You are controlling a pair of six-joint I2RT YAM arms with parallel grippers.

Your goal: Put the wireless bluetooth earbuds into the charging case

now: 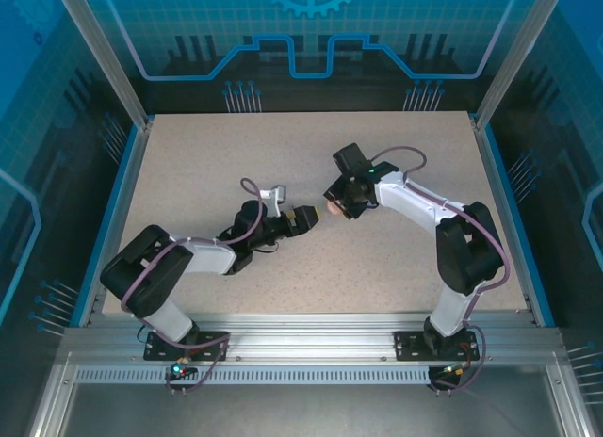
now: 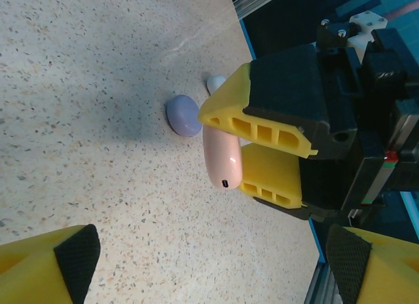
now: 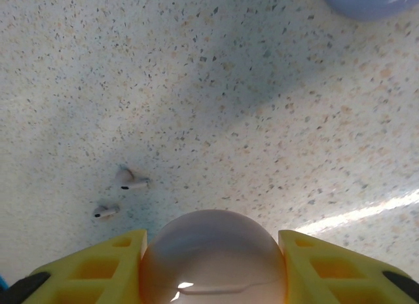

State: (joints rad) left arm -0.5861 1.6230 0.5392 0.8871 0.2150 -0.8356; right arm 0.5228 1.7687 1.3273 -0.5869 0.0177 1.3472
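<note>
A pale pink charging case (image 3: 213,258) sits between the yellow fingers (image 3: 91,268) of my right gripper (image 3: 213,278), which is shut on it and holds it above the table. The same case (image 2: 221,156) appears in the left wrist view, its port end pointing down, and in the top view (image 1: 331,209). Two pale earbuds (image 3: 129,179) (image 3: 105,212) lie on the table below and left of the held case. My left gripper (image 2: 213,265) stands wide open with nothing between its fingers, just left of the right gripper (image 1: 337,203) at mid-table.
A purple case (image 2: 183,115) and a white case (image 2: 215,83) lie closed on the speckled table behind the held case. The purple case (image 3: 366,2) also shows at the right wrist view's top edge. A blue rim (image 1: 111,216) borders the table.
</note>
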